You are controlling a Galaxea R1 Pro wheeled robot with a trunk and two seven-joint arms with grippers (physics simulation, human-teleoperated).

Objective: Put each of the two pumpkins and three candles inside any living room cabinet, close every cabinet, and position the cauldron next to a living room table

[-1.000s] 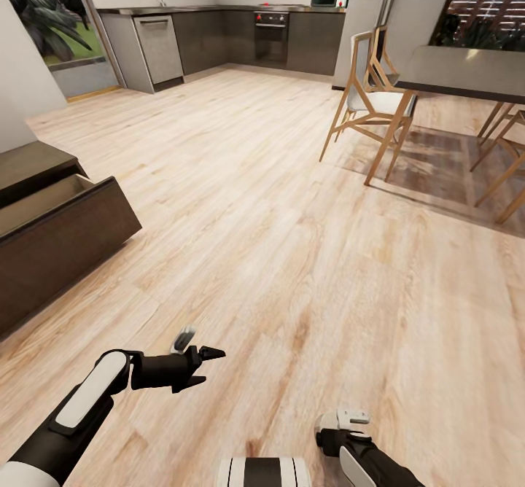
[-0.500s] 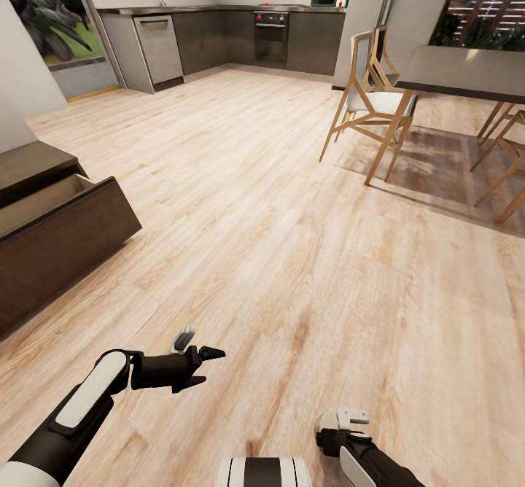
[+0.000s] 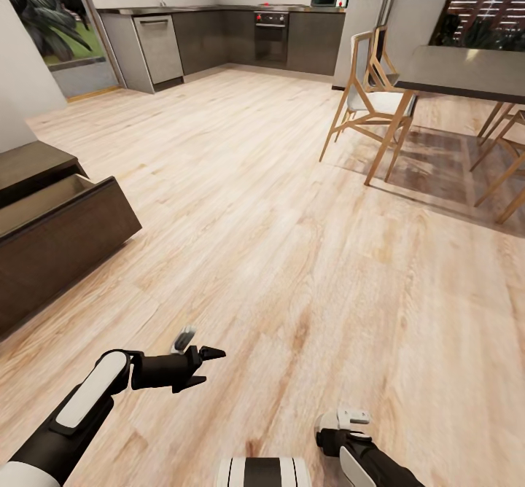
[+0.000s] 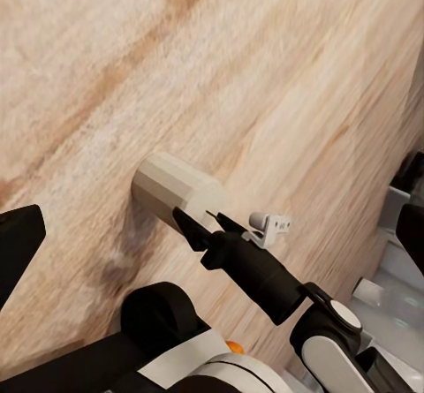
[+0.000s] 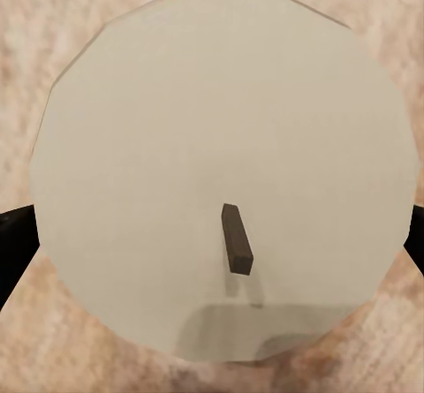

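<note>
**A:** Fingers [image 5: 9,252] of the right gripper [image 4: 208,227] sit against opposite sides of the candle [image 5: 221,163]. They are clamped on it, I judge, though in the left wrist view it stands on the floor [image 3: 277,203].

**B:** And the left gripper [image 3: 211,367]?

**A:** Its fingers are spread and hold nothing. It hovers low over the floor, on the near side of the cabinet [image 3: 65,232].

**B:** How will the candle handle?

**A:** It is a pale, faceted stub with a short dark wick. I would guess it is light and rigid, but waxy, so it could slip or dent under a hard squeeze. The flat sides at mid-height are the place to hold it, never the wick.

**B:** Where is it relative to the cabinet?

**A:** Well apart from it, out on open floor on the side the drawer faces. The drawer is pulled out, and what I can see of its inside looks bare.

**B:** Counts?

**A:** One candle, one cabinet with one drawer open, two grippers. Far beyond the cabinet stand one dining table [image 3: 467,71] and one chair [image 3: 372,104] seen in full.
</note>
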